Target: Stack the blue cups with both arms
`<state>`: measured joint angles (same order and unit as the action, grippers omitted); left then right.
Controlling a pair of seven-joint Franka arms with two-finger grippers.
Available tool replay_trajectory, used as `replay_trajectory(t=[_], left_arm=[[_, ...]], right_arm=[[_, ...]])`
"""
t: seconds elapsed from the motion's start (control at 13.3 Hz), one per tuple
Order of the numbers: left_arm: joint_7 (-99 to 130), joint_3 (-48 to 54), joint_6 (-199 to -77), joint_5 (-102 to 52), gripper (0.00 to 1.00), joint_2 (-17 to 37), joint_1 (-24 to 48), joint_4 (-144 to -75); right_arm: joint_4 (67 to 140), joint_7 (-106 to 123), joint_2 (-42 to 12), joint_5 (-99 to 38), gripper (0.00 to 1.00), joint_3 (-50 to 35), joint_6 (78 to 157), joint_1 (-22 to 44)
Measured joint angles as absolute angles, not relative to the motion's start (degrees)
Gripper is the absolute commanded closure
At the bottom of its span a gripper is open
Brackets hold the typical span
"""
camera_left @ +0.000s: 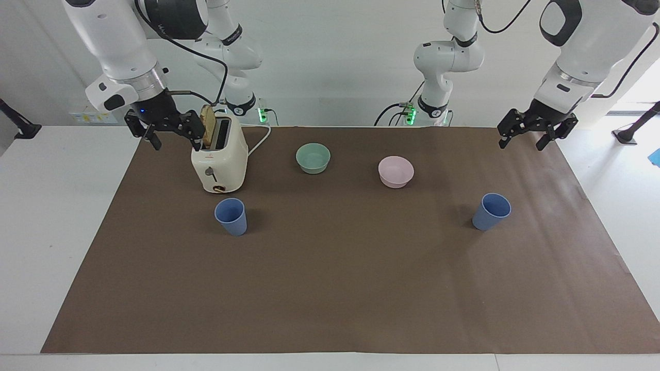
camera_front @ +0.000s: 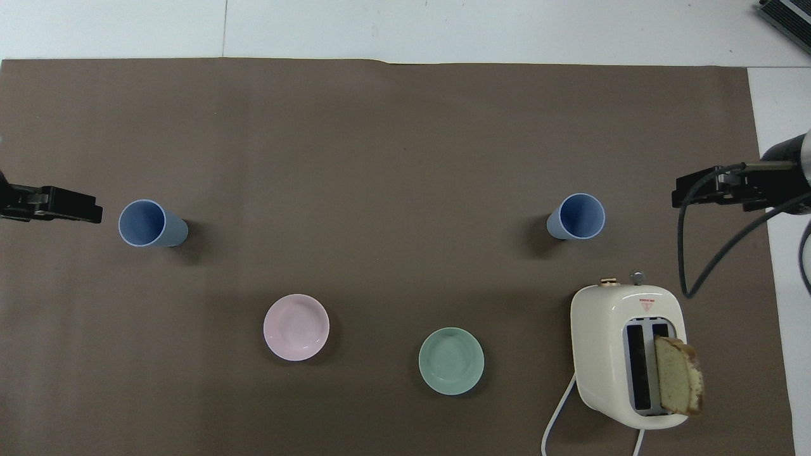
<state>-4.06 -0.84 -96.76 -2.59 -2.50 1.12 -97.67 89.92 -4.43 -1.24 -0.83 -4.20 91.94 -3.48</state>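
So far, operator, nothing of the stacking is done.

Take the facing view first. You see the two blue cups upright on the brown mat and well apart: one cup [camera_left: 230, 216] just off the toaster [camera_left: 219, 159] at its 6 o'clock, toward the right arm's end of the tabletop [camera_left: 51, 216], the other cup [camera_left: 492, 211] toward the left arm's end, at about 4 o'clock from the pink bowl [camera_left: 396, 171]. The mint-green bowl [camera_left: 313, 157] sits between the toaster and the pink bowl. Your right tool [camera_left: 164, 130] hangs in the air beside the toaster's top, where a slice of bread [camera_left: 208, 123] stands in a slot; its fingers are spread wide and hold nothing. Your left tool [camera_left: 536, 131] hangs over the mat's corner at the left arm's end, also wide and empty, well above its cup.

Now the overhead view. You find one cup [camera_front: 151, 223] at 3 o'clock from the left tool [camera_front: 54, 204], which shows at the frame's edge, and the other cup [camera_front: 576, 216] at 9 o'clock from the right tool [camera_front: 728, 188]. Both cups stand open side up, neither touched.

What is left, as I judge it, is everything: each tool has to come down to its cup, grip it, bring the two together, and seat one inside the other.
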Motion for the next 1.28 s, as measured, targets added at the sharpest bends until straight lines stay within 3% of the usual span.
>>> replay_trajectory(t=[0.68,1.2,1.28], left_arm=[[-4.06,-0.95,-115.12,-2.59,0.00,8.17,-3.46,-105.45],[-4.06,-0.84,-121.65,-2.59,0.00,9.17,-3.96,-112.89],[-4.06,-0.78,-121.93,-2.59,0.20,9.16,-3.96,-113.41]], right_arm=[[89.92,-4.43,-1.24,-0.83,0.00,-4.20,91.94,-3.48],[89.92,-4.43,-1.24,-0.83,0.00,-4.20,91.94,-3.48],[89.92,-4.43,-1.24,-0.83,0.00,-4.20,91.94,-3.48]])
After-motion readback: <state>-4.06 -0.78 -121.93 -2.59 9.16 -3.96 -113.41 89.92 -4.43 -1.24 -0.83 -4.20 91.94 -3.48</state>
